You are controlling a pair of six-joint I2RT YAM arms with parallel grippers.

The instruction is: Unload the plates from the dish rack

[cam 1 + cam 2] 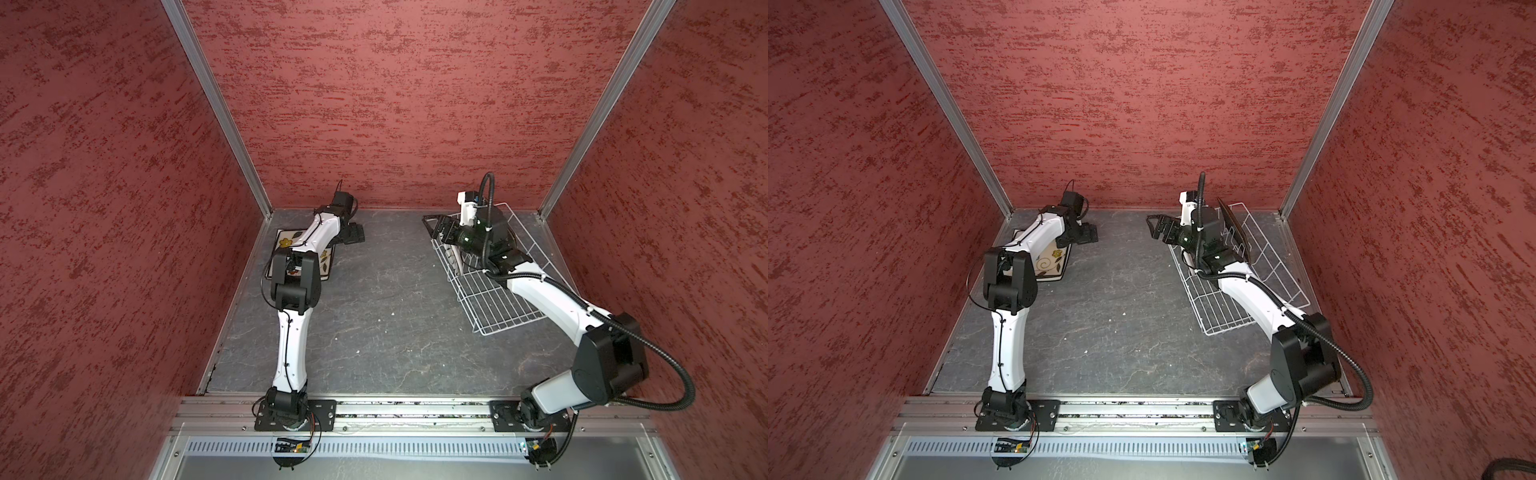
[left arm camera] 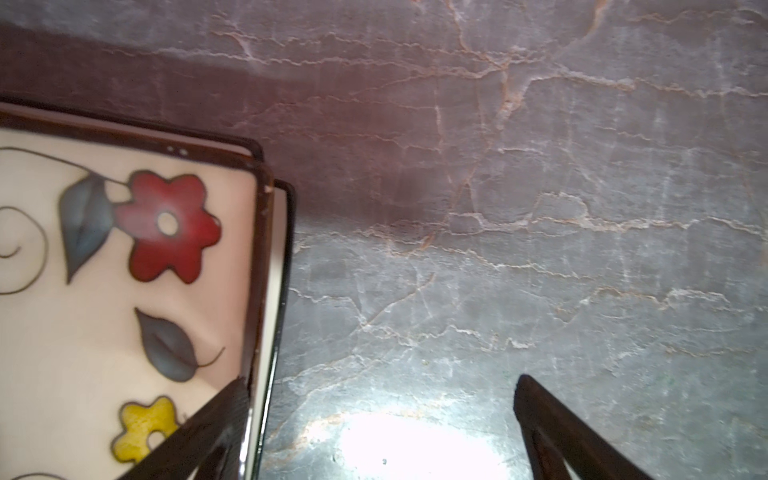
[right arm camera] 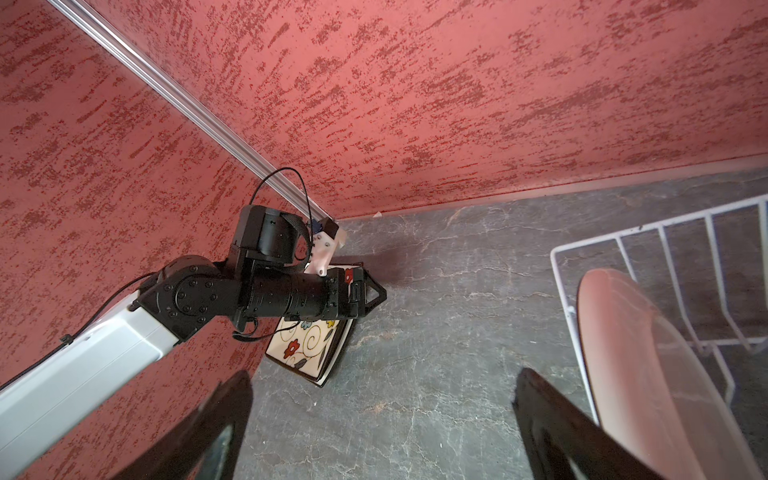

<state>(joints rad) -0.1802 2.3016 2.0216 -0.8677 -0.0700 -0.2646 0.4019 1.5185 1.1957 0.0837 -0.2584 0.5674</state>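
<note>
— Plates: where are they, and how do they look?

— Two spots. Floral plate (image 2: 124, 270) lies flat on top of a stack in the far left corner of the table (image 1: 374, 316), close to the side wall. It is a cream square with a dark brown rim, red and yellow flowers, grey-blue leaves and thin curling stems. Beneath it a cream plate (image 2: 272, 291) with a dark rim peeks out along one edge. How many lie under that, I cannot tell. In both top views my left arm covers part of the stack.

— And the rack?

— Dish rack (image 3: 665, 232) is a white wire basket, set askew at the far right of the table. Two plates stand on edge in it, one of them glossy, its face mirroring the red wall. In a top view the other plate reads as a thin dark slab.

— Grippers?

— Left gripper (image 2: 382, 380) has its fingers spread wide with nothing between them. It sits low over bare table just beside the stack. One fingertip (image 2: 232, 399) overlaps the stack's edge in the wrist view; touching or not, I cannot tell. Right gripper (image 3: 384, 374) is also spread wide and empty. It is at the rack's far end, pointing toward the left arm. One of its fingers (image 3: 548, 415) sits just beside the glossy plate; contact not discernible.
</note>
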